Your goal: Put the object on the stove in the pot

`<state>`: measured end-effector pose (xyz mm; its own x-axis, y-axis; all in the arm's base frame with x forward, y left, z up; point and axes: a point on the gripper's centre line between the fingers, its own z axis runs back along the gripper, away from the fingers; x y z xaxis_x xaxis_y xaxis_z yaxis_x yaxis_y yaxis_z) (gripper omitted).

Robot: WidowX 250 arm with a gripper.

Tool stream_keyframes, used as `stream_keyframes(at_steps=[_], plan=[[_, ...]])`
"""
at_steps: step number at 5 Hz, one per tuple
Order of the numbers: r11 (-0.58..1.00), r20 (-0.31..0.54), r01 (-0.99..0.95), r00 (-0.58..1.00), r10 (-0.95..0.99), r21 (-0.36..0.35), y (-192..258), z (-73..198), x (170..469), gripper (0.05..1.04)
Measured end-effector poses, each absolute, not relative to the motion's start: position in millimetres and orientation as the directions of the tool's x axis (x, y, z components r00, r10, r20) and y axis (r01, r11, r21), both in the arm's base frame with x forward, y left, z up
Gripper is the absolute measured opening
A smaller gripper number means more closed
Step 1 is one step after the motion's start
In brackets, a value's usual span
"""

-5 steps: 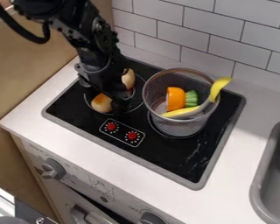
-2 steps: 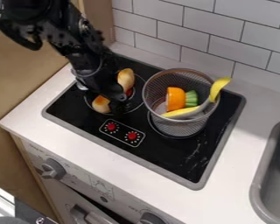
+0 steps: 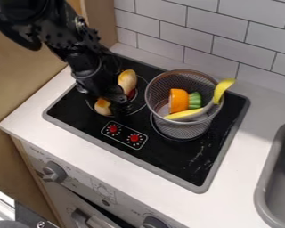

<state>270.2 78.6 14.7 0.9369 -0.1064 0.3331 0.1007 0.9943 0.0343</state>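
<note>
My gripper (image 3: pixel 117 102) hangs low over the stove's left burner, in front of the food there; how its fingers stand is unclear. A tan rounded piece (image 3: pixel 127 79) shows behind and right of it, with a bit of red at its lower edge. A tan-orange end (image 3: pixel 102 106) pokes out on the gripper's lower left. Whether these are one object is hidden by the gripper. The wire mesh pot (image 3: pixel 186 129) stands upright on the right burner, holding an orange piece (image 3: pixel 179 100), a green piece (image 3: pixel 195 100) and a yellow curved piece (image 3: pixel 223 89) leaning over its rim.
The black stove top (image 3: pixel 168 153) has a grey raised edge and two red knobs on a printed panel (image 3: pixel 124 134). White counter (image 3: pixel 67 136) surrounds it, a tiled wall (image 3: pixel 198 26) rises behind, and a grey sink (image 3: pixel 275 178) lies at the right.
The arm has shifted a little to the left, uncovering more of the upper tan piece and covering some of the lower end. The pot and its contents have stayed put.
</note>
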Motion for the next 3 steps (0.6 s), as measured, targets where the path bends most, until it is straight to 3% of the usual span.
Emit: stream_keyframes(at_steps=[2, 3], plan=[[0.995, 0.362, 0.091, 0.929, -0.073, -0.034, 79.7, 14.0, 270.1, 0.950], [0.996, 0.362, 0.075, 0.931, -0.050, -0.056, 80.9, 12.9, 269.2, 0.683]])
